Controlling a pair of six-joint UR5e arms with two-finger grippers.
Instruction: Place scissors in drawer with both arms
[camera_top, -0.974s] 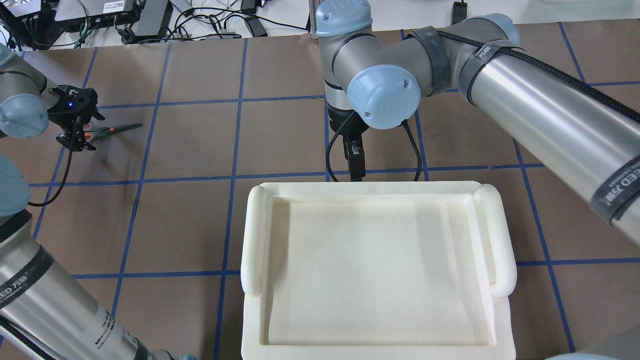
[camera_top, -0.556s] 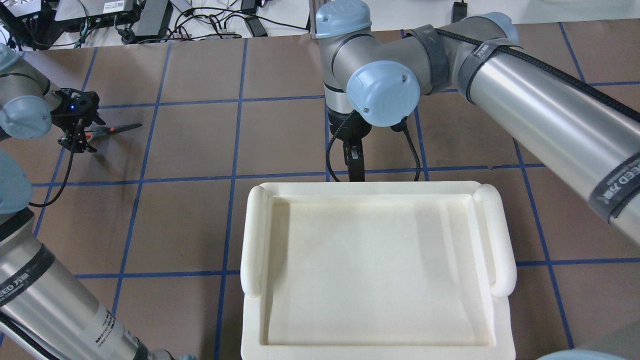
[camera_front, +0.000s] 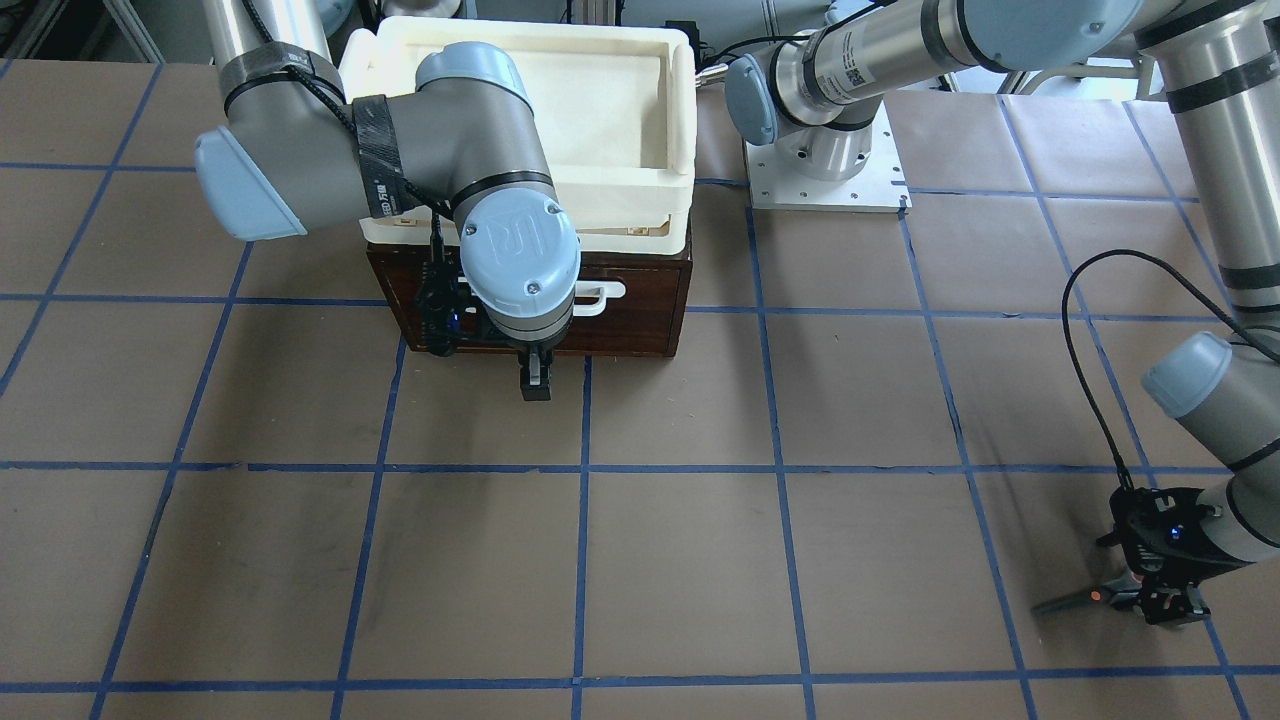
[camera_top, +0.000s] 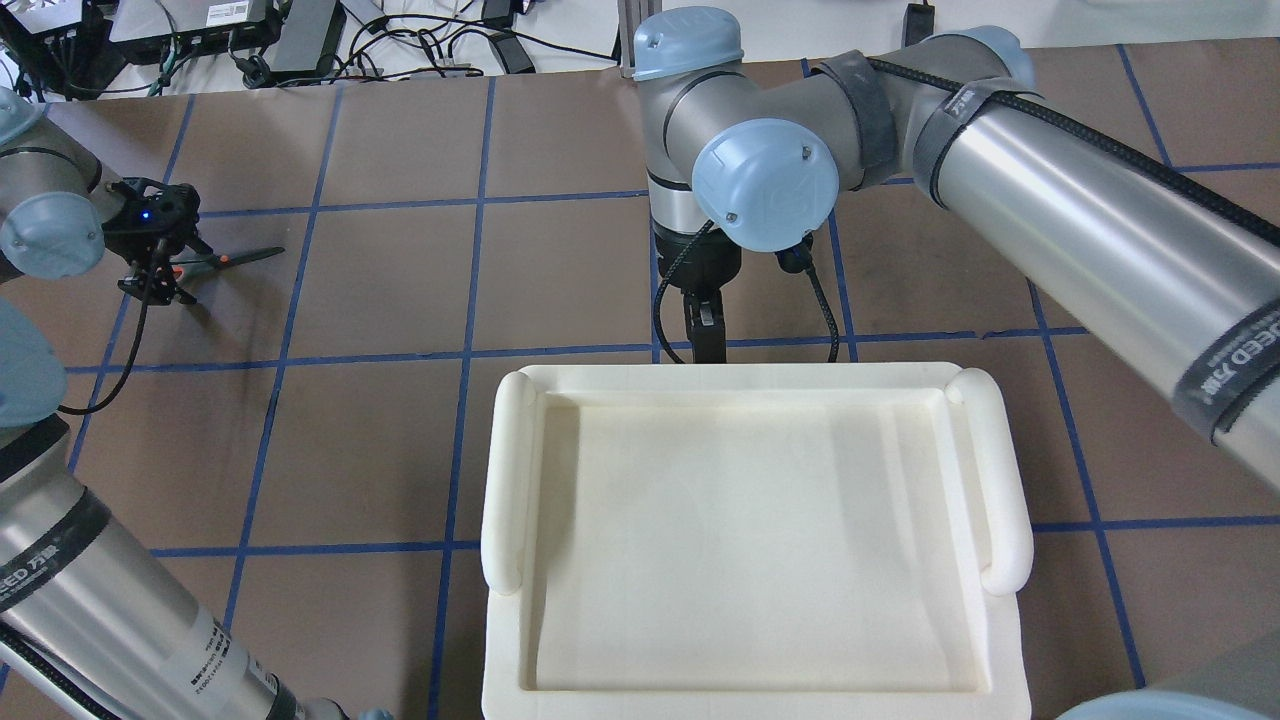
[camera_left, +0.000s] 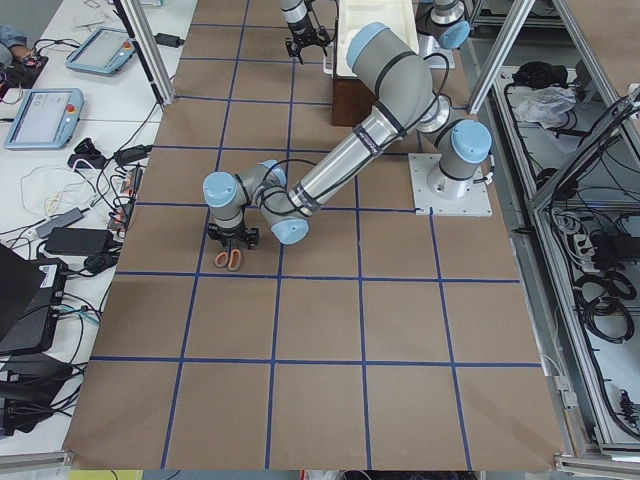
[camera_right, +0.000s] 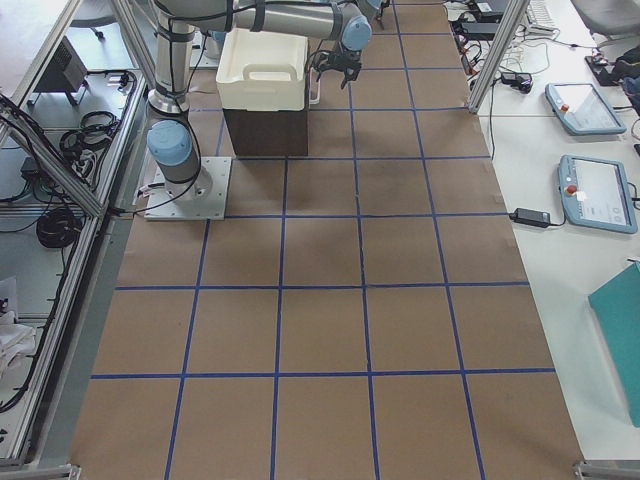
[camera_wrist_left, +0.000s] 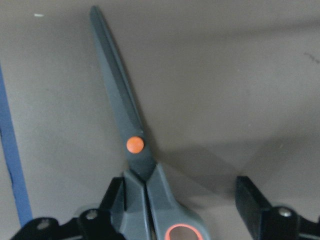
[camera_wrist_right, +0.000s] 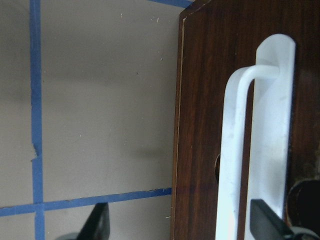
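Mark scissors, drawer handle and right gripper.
scissors (camera_wrist_left: 135, 144): left wrist view, on the orange pivot.
drawer handle (camera_wrist_right: 235, 150): right wrist view, midway along the white bar.
right gripper (camera_front: 536, 388): front-facing view, between the fingertips.

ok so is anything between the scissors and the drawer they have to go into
Only the drawer itself: its dark front is shut, with the right gripper open astride the white handle. No object shows on the table between the scissors and the drawer.
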